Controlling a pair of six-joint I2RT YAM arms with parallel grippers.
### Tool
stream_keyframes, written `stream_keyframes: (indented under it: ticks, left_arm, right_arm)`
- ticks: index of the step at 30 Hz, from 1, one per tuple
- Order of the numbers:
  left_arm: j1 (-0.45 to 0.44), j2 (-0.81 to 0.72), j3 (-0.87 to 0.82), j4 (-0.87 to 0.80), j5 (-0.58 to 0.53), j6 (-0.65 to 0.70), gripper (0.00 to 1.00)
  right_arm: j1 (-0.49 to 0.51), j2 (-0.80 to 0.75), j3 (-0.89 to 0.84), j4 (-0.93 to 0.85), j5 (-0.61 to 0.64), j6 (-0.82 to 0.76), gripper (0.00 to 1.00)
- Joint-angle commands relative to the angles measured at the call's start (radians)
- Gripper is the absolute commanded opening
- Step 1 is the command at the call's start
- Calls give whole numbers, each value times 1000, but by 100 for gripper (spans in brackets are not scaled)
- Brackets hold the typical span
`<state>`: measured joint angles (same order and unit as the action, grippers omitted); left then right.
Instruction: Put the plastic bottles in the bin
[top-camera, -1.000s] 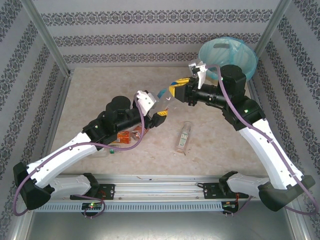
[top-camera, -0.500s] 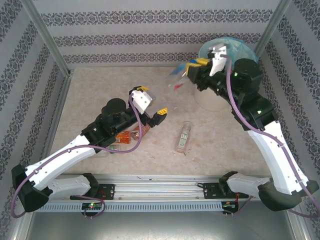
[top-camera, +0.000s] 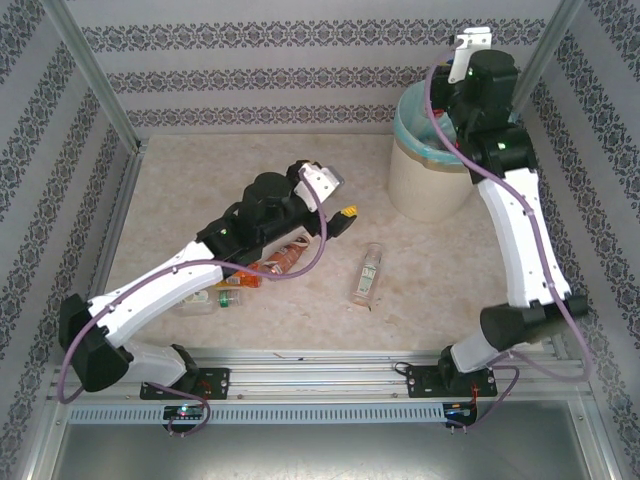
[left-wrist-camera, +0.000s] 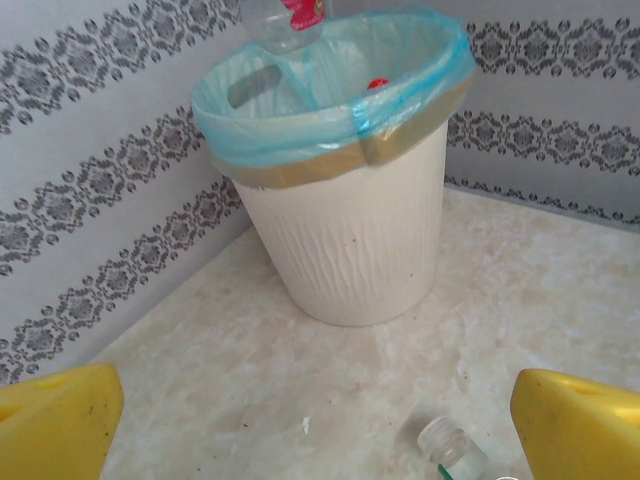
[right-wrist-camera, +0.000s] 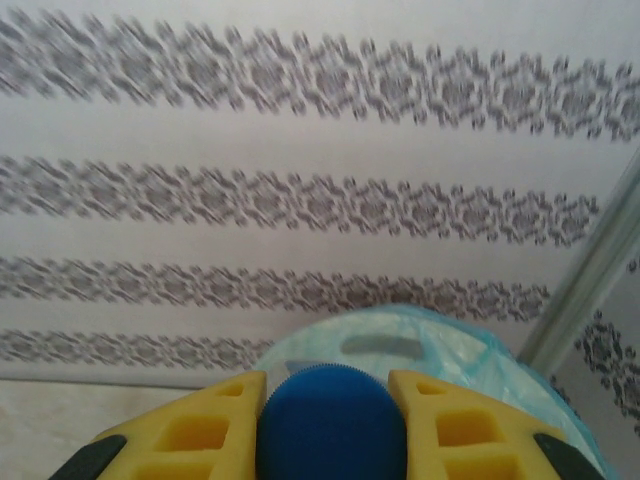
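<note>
Right hand (right-wrist-camera: 332, 418) clamped on blue cap (right-wrist-camera: 332, 445) of red-labelled bottle (left-wrist-camera: 287, 15), hanging above bin (left-wrist-camera: 350, 250) mouth. Left hand (top-camera: 338, 197) fingers wide apart, empty. Clear bottle (top-camera: 368, 273) lies on table (top-camera: 200, 180) near it. Other bottles (top-camera: 285, 260) beneath left arm (top-camera: 170, 285).

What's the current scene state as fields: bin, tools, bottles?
bin: round cream-white waste bin with light blue bag liner, upright, far right
right tool: shut on clear plastic bottle with red label and blue cap, above bin
left tool: open, empty
loose bottles: clear one lying centre; orange-labelled ones partly under left arm
</note>
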<state>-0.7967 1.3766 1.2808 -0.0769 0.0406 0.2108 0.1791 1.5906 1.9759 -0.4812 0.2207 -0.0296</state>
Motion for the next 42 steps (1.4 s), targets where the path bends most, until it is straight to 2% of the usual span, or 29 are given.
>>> stream_keyframes:
  ticks: [1,3,7,10,21,28,34,38,40,42]
  left_arm:
    - [4,42,73,-128,9,-49,100]
    - [4,58,92,-154,18,-68,100]
    - [4,56,99,-170,43,-86,100]
    - [4,44,93,-173,43,-83,100]
    - [5,16,73,-173,16,-72,100]
    - [5,9,51,-173,7,-76,100]
    - [5,12,49,-174,2,-71,100]
    - [6,13,54,-178,-1,-66,100]
    - [5,10,54,-176,-5,-63,100]
    - [5,10,54,-173,-8,-61,100]
  right_arm:
    - [-33,70,38,-22,-5,21,0]
    - [-53,114,29,0,-40,20,0]
    - [-108,176,-48,115,-233,62,0]
    - [-121,219,-49,115,-285,60,0]
    - [-153,328,-100,111,-376,-7,0]
    - [-176,401,-70,24,-334,-25,2]
    - [-194,442,-17,-32,-385,2,12]
    - [-193,457,80,-102,-446,31,25]
    - [-190,431,96,-88,-476,53,28]
    - [-187,399,101,-59,-492,77,37]
